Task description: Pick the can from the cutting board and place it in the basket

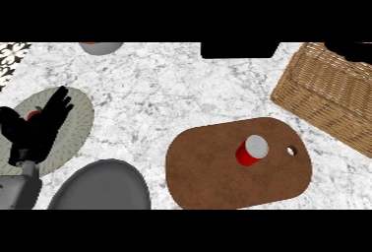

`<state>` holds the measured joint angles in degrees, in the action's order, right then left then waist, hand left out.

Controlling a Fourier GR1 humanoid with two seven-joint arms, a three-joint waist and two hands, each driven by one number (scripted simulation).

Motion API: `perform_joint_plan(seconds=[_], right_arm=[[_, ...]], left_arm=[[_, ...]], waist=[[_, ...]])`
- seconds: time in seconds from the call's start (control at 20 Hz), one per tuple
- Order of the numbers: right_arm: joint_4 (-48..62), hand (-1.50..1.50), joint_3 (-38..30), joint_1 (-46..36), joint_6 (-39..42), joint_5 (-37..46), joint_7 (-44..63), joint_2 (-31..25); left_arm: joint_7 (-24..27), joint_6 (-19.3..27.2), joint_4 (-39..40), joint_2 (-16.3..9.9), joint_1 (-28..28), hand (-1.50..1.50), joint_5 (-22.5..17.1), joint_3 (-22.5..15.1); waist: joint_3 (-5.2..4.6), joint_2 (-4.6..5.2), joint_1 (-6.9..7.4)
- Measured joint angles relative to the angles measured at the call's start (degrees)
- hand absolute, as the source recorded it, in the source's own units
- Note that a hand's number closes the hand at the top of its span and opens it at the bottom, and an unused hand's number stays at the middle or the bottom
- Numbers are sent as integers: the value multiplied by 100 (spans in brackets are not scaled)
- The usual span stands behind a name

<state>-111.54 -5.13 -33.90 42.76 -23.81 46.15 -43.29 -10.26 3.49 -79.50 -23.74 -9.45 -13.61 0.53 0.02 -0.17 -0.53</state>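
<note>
A red can (251,150) with a silver top stands on the brown cutting board (210,172), toward the board's right side near its hanging hole. The wicker basket (330,93) sits at the far right, beyond the board's upper right corner. My left hand (40,123) rests open at the left edge with fingers pointing up, over a speckled round plate, far from the can. Part of my right hand shows at the top right edge in the head view.
The speckled plate (76,123) at left holds a small red item (33,115) partly hidden by my hand. A dark grey plate (102,189) lies at lower left. A grey bowl (100,47) sits at the top edge, a black object (240,49) at top centre.
</note>
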Motion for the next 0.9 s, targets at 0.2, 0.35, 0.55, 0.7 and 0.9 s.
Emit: perform_joint_plan(seconds=[0.2, 0.35, 0.55, 0.7, 0.9], right_arm=[[-343, -150, -11, 749, 27, 913, -569, 556], [-426, -150, 129, 1138, -83, 1727, -1103, 1016], [-256, -150, 445, 1526, -401, 2812, -1942, 1563], [-70, -150, 725, 1688, -816, 3366, -2307, 2015], [593, -150, 1013, 1685, -1185, 4037, -2892, 2366]], left_arm=[[-83, 43, -12, 114, -119, 0, 126, -32], [-179, 12, -54, 114, -188, 0, 154, 26], [-75, -30, 5, 228, -162, 0, 234, 35], [-147, -99, -11, 206, -209, 0, 237, 95], [-140, -208, 42, 224, -219, 0, 261, 201]], waist=[[2, 14, 20], [3, 21, 46], [4, 27, 70], [3, 26, 78], [0, 27, 84]])
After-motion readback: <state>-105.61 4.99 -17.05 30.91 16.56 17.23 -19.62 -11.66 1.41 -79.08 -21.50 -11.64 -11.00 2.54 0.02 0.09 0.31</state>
